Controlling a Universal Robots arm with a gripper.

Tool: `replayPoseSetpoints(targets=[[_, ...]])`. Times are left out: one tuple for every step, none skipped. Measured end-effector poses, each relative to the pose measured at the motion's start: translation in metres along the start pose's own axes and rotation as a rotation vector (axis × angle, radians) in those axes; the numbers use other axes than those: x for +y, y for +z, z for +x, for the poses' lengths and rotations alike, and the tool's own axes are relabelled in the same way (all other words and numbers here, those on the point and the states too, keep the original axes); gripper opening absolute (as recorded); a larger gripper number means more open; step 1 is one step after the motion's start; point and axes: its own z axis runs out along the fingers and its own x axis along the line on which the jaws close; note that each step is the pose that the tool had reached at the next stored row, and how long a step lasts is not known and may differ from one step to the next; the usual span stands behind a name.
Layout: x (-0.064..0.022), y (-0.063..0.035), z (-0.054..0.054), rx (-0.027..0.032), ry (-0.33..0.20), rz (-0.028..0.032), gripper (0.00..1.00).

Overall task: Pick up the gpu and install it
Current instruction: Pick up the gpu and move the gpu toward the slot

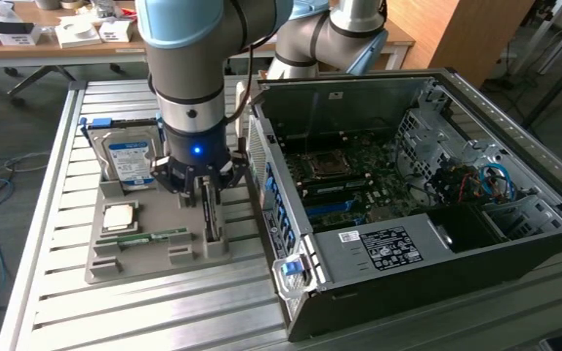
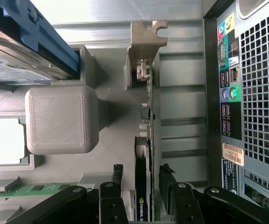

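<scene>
While gpu (image 1: 211,218) stands on edge in slot of grey holder tray (image 1: 144,252), on exterior view's left of open PC case (image 1: 388,245), nothing lifted: pick-up and install both outstanding. Gripper (image 1: 205,191) low over card, spread wide, fingers (image 2: 117,176) flanking it, small gaps either side, nothing held.

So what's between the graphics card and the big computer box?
No objects. In the wrist view, just the table's bare metal slats lie between the gpu and the computer case.
</scene>
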Motion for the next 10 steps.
replayPoseSetpoints(targets=[[0.0000, 0.0007, 0.0000, -0.0001, 0.000, -0.0001, 0.44], [0.0000, 0.0014, 0.0000, -0.0001, 0.000, -0.0001, 0.44], [-0.0001, 0.0016, 0.0000, 0.0000, 0.000, 0.0001, 0.44], [-0.0001, 0.0016, 0.0000, 0.0000, 0.000, 0.0001, 0.44], [-0.0001, 0.0016, 0.0000, 0.0001, 0.000, 0.0002, 0.44], [-0.0001, 0.0017, 0.0000, 0.0001, 0.000, 0.0001, 0.44], [-0.0001, 0.0022, 0.0000, -0.0002, 0.000, -0.0001, 0.44], [-0.0001, 0.0024, 0.0000, -0.0001, 0.000, 0.0000, 0.44], [-0.0001, 0.0024, 0.0000, -0.0001, 0.000, 0.0000, 0.44], [-0.0001, 0.0024, 0.0001, 0.0000, 0.000, 0.0000, 0.44]])
